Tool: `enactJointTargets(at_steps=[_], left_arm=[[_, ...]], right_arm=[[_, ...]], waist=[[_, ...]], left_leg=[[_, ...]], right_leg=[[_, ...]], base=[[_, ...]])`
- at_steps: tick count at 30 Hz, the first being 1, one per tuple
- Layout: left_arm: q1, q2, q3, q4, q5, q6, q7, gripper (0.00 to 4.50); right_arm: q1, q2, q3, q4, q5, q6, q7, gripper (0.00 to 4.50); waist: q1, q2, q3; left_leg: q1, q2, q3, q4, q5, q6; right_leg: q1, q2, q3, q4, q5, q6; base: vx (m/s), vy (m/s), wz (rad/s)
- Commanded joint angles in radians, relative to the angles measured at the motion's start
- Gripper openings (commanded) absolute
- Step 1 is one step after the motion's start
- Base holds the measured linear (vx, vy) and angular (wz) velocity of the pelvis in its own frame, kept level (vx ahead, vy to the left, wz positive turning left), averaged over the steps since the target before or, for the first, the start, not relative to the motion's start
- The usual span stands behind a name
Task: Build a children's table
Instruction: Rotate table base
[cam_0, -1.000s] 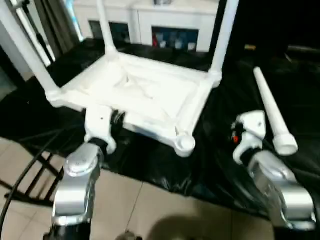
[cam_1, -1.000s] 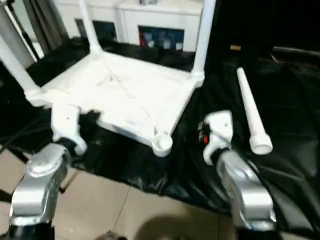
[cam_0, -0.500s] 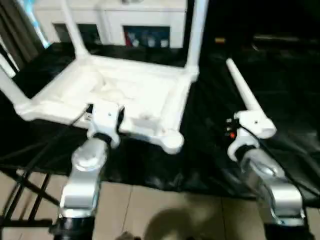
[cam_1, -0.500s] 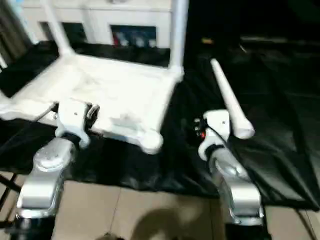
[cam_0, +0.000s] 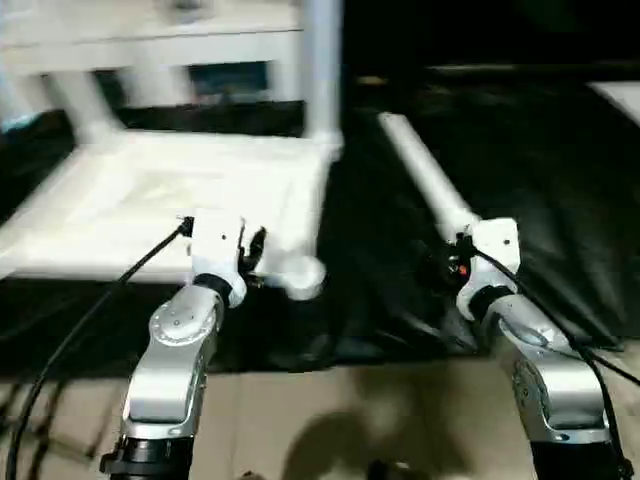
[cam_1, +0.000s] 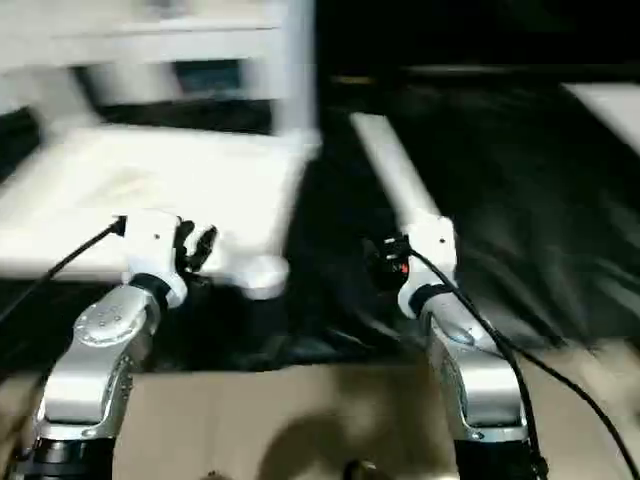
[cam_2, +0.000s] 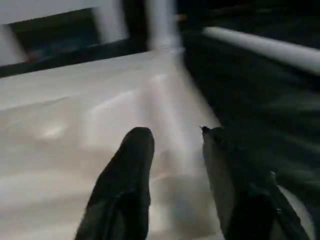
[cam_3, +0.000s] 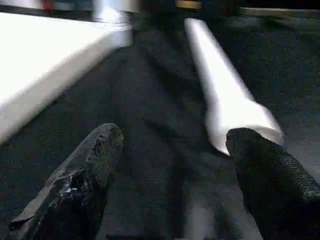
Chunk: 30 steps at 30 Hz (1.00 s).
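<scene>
Loose leg (cam_3: 220, 95), frame centre: your right gripper (cam_3: 175, 175), fingers apart, holds nothing; closing off-centre could roll it away.

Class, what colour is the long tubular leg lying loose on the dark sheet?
White. The loose tubular leg shows best in the right wrist view.

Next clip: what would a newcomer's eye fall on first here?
The white tabletop, lying upside down on black sheeting with legs rising from its far corners, dominates the left half. Right of it, one loose leg lies on the sheeting, flared end toward the robot. The right pincer stands open just short of that end, while the left pincer hovers, fingers apart, over the tabletop's near edge beside an unfilled corner socket.
</scene>
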Motion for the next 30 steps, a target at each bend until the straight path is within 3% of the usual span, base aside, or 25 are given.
enactJointTargets(at_steps=[1, 2, 3, 4, 7, 9, 11, 15, 16, 18, 19, 20, 21, 22, 23, 24, 25, 26, 27, 28, 29, 30], left_arm=[[0.0, 0.012, 0.005, -0.016, 0.002, 0.011, 0.001, 2.19], [0.001, 0.015, 0.005, -0.019, 0.0, 0.012, 0.003, 2.41], [0.001, 0.015, 0.005, -0.019, 0.0, 0.012, 0.003, 2.51], [0.003, 0.017, 0.006, -0.023, -0.003, 0.014, 0.006, 2.55], [0.013, 0.02, 0.008, -0.035, -0.006, 0.024, 0.008, 2.75], [0.015, 0.02, 0.007, -0.038, -0.009, 0.027, 0.01, 2.98], [0.019, 0.02, 0.005, -0.043, -0.014, 0.032, 0.011, 3.01], [0.021, 0.02, 0.002, -0.046, -0.017, 0.035, 0.015, 3.38], [0.024, 0.017, 0.0, -0.048, -0.018, 0.036, 0.015, 3.4], [0.023, 0.018, 0.0, -0.048, -0.019, 0.037, 0.016, 3.4], [0.025, 0.018, -0.002, -0.05, -0.021, 0.037, 0.016, 3.71], [0.025, 0.018, -0.003, -0.051, -0.022, 0.037, 0.015, 3.71], [0.027, 0.018, -0.003, -0.053, -0.023, 0.039, 0.015, 3.83], [0.03, 0.018, -0.005, -0.054, -0.024, 0.038, 0.014, 3.82], [0.03, 0.018, -0.005, -0.053, -0.024, 0.038, 0.014, 3.86], [0.031, 0.019, -0.006, -0.054, -0.024, 0.038, 0.014, 4.01], [0.031, 0.019, -0.006, -0.054, -0.024, 0.038, 0.014, 4.18], [0.034, 0.019, -0.007, -0.055, -0.027, 0.039, 0.012, 4.27], [0.035, 0.019, -0.008, -0.056, -0.027, 0.039, 0.012, 4.27], [0.036, 0.02, -0.009, -0.056, -0.028, 0.039, 0.012, 4.27], [0.036, 0.02, -0.009, -0.056, -0.028, 0.039, 0.012, 4.33], [0.036, 0.02, -0.009, -0.056, -0.029, 0.039, 0.012, 4.33]], right_arm=[[-0.019, -0.017, 0.03, 0.007, -0.01, -0.014, 0.024, 3.79], [-0.025, -0.021, 0.035, 0.011, -0.009, -0.023, 0.031, 3.79], [-0.025, -0.021, 0.035, 0.011, -0.009, -0.023, 0.031, 3.79], [-0.031, -0.02, 0.034, 0.016, -0.004, -0.031, 0.037, 3.79], [-0.041, -0.024, 0.03, 0.016, 0.027, -0.046, 0.077, 3.79], [-0.045, -0.024, 0.027, 0.017, 0.033, -0.05, 0.084, 4.11], [-0.046, -0.021, 0.021, 0.017, 0.04, -0.043, 0.086, 4.16], [-0.042, -0.019, 0.018, 0.018, 0.048, -0.046, 0.095, 4.49], [-0.035, -0.021, 0.024, 0.017, 0.042, -0.05, 0.097, 4.5], [-0.034, -0.021, 0.024, 0.018, 0.042, -0.049, 0.096, 4.5], [-0.031, -0.021, 0.026, 0.019, 0.041, -0.051, 0.094, 4.5], [-0.03, -0.021, 0.027, 0.02, 0.039, -0.048, 0.09, 4.5], [-0.027, -0.021, 0.027, 0.019, 0.04, -0.046, 0.09, 4.5], [-0.024, -0.022, 0.027, 0.017, 0.038, -0.041, 0.086, 4.5], [-0.023, -0.022, 0.026, 0.018, 0.037, -0.04, 0.083, 4.5], [-0.022, -0.02, 0.023, 0.017, 0.039, -0.029, 0.079, 4.5], [-0.022, -0.02, 0.023, 0.017, 0.039, -0.029, 0.079, 4.5], [-0.019, -0.02, 0.021, 0.015, 0.041, -0.021, 0.078, 4.5], [-0.018, -0.02, 0.021, 0.015, 0.041, -0.023, 0.078, 4.5], [-0.018, -0.021, 0.021, 0.015, 0.04, -0.027, 0.077, 4.5], [-0.018, -0.021, 0.021, 0.015, 0.04, -0.027, 0.077, 4.5], [-0.018, -0.021, 0.02, 0.015, 0.04, -0.028, 0.077, 4.5]], waist=[[-0.004, -0.011, -0.057], [-0.006, -0.007, -0.058], [-0.016, -0.012, -0.057], [-0.016, -0.017, -0.055], [-0.012, -0.013, -0.052], [-0.006, -0.011, -0.051], [0.001, -0.011, -0.055], [0.014, -0.015, -0.058], [0.022, -0.015, -0.061], [0.026, -0.015, -0.064], [0.028, -0.017, -0.066], [0.029, -0.015, -0.066], [0.031, -0.014, -0.066], [0.031, -0.014, -0.064], [0.031, -0.013, -0.061], [0.028, -0.013, -0.057], [0.025, -0.014, -0.054], [0.009, 0.008, -0.051], [0.002, -0.004, -0.028], [0.0, -0.013, -0.02], [0.0, -0.004, -0.016], [-0.012, -0.008, -0.023]], left_leg=[[-0.029, 0.021, -0.043, -0.096, -0.218, 0.068], [-0.021, 0.024, -0.046, -0.099, -0.218, 0.074], [-0.02, 0.024, -0.045, -0.097, -0.203, 0.085], [-0.012, 0.018, -0.039, -0.093, -0.195, 0.093], [0.006, 0.025, -0.035, -0.09, -0.189, 0.105], [0.016, 0.031, -0.033, -0.091, -0.195, 0.101], [0.013, 0.035, -0.034, -0.093, -0.164, 0.095], [0.01, 0.036, -0.03, -0.093, -0.128, 0.1], [0.016, 0.034, -0.026, -0.089, -0.113, 0.097], [0.009, 0.034, -0.027, -0.087, -0.073, 0.105], [0.006, 0.034, -0.027, -0.085, -0.058, 0.11], [0.005, 0.033, -0.027, -0.083, -0.054, 0.112], [0.009, 0.033, -0.025, -0.084, -0.07, 0.111], [0.014, 0.034, -0.027, -0.095, -0.13, 0.097], [0.018, 0.035, -0.028, -0.1, -0.16, 0.092], [0.032, 0.034, -0.027, -0.107, -0.222, 0.083], [0.038, 0.032, -0.026, -0.112, -0.252, 0.081], [0.144, 0.044, 0.011, -0.103, -0.376, 0.033], [0.188, 0.046, 0.008, -0.095, -0.475, 0.01], [0.185, 0.082, -0.016, -0.136, -0.558, 0.023], [0.178, 0.099, -0.015, -0.153, -0.593, 0.03], [0.17, 0.094, -0.013, -0.157, -0.595, 0.034]], right_leg=[[0.092, -0.087, 0.01, -0.086, -0.472, 0.037], [0.091, -0.092, 0.007, -0.09, -0.449, 0.006], [0.094, -0.097, 0.003, -0.088, -0.4, -0.044], [0.087, -0.099, 0.0, -0.094, -0.42, -0.065], [0.072, -0.098, 0.0, -0.1, -0.456, -0.099], [0.065, -0.096, 0.0, -0.099, -0.442, -0.111], [0.071, -0.097, 0.006, -0.084, -0.373, -0.135], [0.073, -0.098, 0.013, -0.072, -0.344, -0.148], [0.067, -0.099, 0.018, -0.073, -0.347, -0.152], [0.071, -0.099, 0.02, -0.063, -0.312, -0.162], [0.071, -0.099, 0.022, -0.059, -0.3, -0.167], [0.069, -0.098, 0.022, -0.058, -0.3, -0.167], [0.069, -0.099, 0.022, -0.059, -0.322, -0.166], [0.082, -0.1, 0.02, -0.059, -0.386, -0.153], [0.085, -0.1, 0.019, -0.061, -0.414, -0.148], [0.088, -0.097, 0.015, -0.066, -0.465, -0.141], [0.091, -0.094, 0.012, -0.067, -0.491, -0.141], [0.033, -0.044, 0.03, -0.1, -0.613, -0.134], [-0.006, -0.024, -0.003, -0.101, -0.628, -0.118], [0.017, -0.034, -0.032, -0.065, -0.522, -0.115], [0.028, -0.044, -0.03, -0.052, -0.497, -0.121], [0.05, -0.07, -0.022, -0.04, -0.469, -0.142]], base=[[-0.015, 0.043, -0.22], [0.0, 0.0, 0.0], [0.0, 0.0, 0.0], [0.0, 0.0, 0.0], [0.0, 0.0, 0.0], [0.011, -0.013, 0.11], [0.0, 0.0, 0.0], [0.0, 0.0, 0.0], [0.0, 0.0, 0.0], [0.0, 0.0, 0.0], [0.0, 0.0, 0.0], [0.0, 0.0, 0.0], [0.0, 0.0, 0.0], [0.0, 0.0, 0.0], [0.055, -0.028, 0.0], [0.055, -0.028, 0.0], [0.056, -0.022, 0.01], [0.0, 0.0, 0.0], [0.0, 0.0, 0.0], [0.052, -0.024, -0.35], [0.092, -0.006, -0.55], [0.092, -0.006, -0.55]])
